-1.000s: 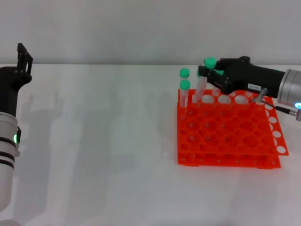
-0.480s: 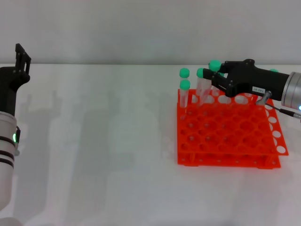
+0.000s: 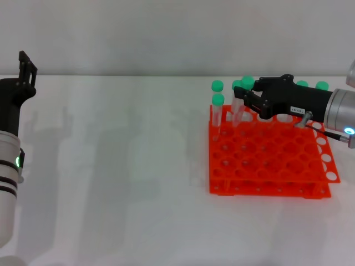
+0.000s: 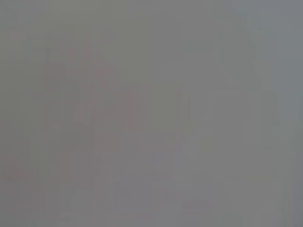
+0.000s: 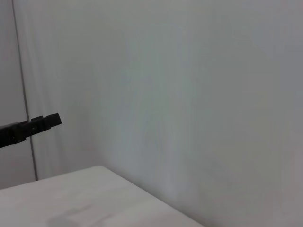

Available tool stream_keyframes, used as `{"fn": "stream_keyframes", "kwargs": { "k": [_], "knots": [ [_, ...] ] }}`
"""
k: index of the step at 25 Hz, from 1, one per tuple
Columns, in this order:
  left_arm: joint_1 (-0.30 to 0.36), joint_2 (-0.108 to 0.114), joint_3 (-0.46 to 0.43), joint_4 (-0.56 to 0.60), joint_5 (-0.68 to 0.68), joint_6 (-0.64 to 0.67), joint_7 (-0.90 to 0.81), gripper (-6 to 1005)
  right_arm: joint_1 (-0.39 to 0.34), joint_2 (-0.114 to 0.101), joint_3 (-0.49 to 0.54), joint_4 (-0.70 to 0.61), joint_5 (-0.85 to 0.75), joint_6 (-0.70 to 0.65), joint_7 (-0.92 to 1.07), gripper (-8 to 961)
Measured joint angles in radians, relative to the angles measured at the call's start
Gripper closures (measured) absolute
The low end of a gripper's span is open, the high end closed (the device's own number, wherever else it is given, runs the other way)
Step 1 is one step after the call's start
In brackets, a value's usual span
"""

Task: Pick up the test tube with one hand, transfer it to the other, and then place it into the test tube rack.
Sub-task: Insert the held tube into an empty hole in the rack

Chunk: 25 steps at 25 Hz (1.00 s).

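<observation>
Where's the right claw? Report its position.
Head view, right side: the right claw is over the orange rack's back-left corner, at a green-capped tube beside two racked tubes.

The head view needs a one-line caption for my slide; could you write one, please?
Right gripper lowers a green-capped test tube into the orange test tube rack; left gripper waits parked at the table's left.

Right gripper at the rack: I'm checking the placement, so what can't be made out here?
- Head view: whether the right gripper grips the test tube, or which hole of the test tube rack the tube enters; its fingers overlap.
- Left wrist view: featureless grey.
- Right wrist view: faces the wall; no rack.
</observation>
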Motion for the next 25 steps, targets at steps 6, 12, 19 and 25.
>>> {"fn": "stream_keyframes", "kwargs": {
  "k": [6,12,19,25],
  "knots": [
    [0.001,0.000,0.004,0.000,0.000,0.000,0.000,284,0.002,0.012,0.000,-0.006,-0.038,0.017,-0.001,751],
    [0.004,0.000,0.006,0.000,0.000,0.000,0.000,285,0.004,0.026,0.006,-0.008,-0.049,0.046,0.002,751],
    [0.008,0.000,0.002,0.000,0.000,0.000,0.000,286,-0.001,0.031,0.025,-0.013,-0.049,0.036,-0.004,752],
    [0.008,0.000,0.001,0.000,0.000,0.000,0.000,287,0.001,0.042,0.025,-0.014,-0.053,0.041,-0.018,657]
  ]
}}
